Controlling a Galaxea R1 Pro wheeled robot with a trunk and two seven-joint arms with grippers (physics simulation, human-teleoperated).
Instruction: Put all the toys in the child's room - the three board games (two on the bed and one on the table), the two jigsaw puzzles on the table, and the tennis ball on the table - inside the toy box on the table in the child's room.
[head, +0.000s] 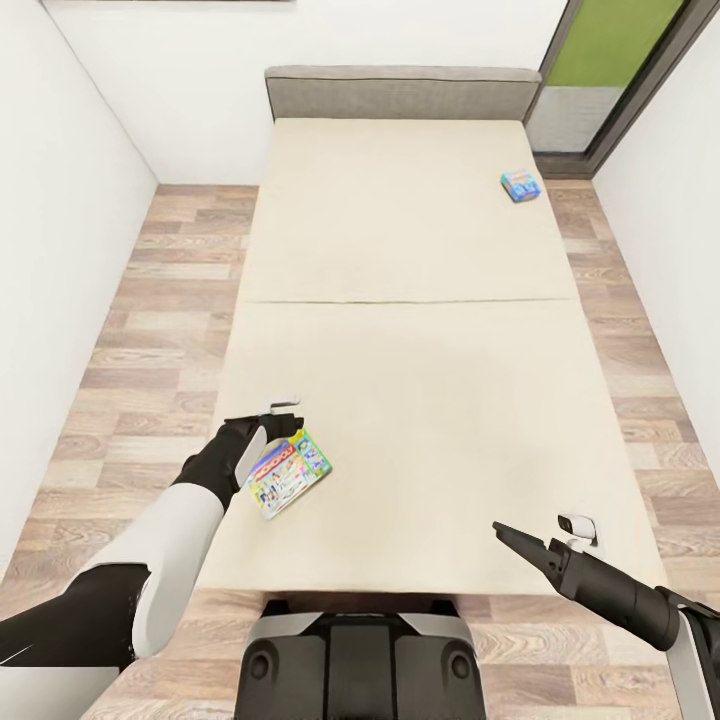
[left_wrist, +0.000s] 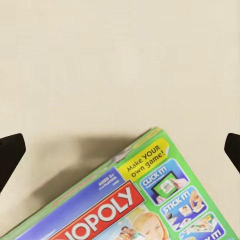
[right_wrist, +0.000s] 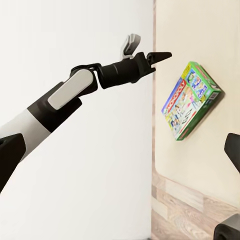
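Board game, green-edged Monopoly box (head: 288, 473) — lies flat on the near section of the bed (head: 420, 400), close to the bed's left edge and near its foot. Lid faces up; red title band and a yellow "Make YOUR own game!" patch are readable in the left wrist view (left_wrist: 145, 200). Long axis runs diagonally in the head view, from the near-left corner towards the far-right corner; no side is square to the mattress edge. The right wrist view shows the same box (right_wrist: 190, 100) flat on the cream surface, casting a thin shadow.

Left gripper (head: 268, 432) — hovers by the box's far corner, fingers spread wide with nothing between them; dark fingertips (left_wrist: 10, 155) stand at either side of the left wrist view, apart from the box.

Second board game, blue box (head: 521, 184) — on the far section of the bed, near the right edge, well apart from the first; turned slightly askew.

Right gripper (head: 520, 540) — held over the bed's near right corner, fingers pointing left; whether they are parted cannot be told, and they carry nothing visible.

Surroundings — grey headboard (head: 400, 95), wood-plank floor (head: 150, 330), white walls.
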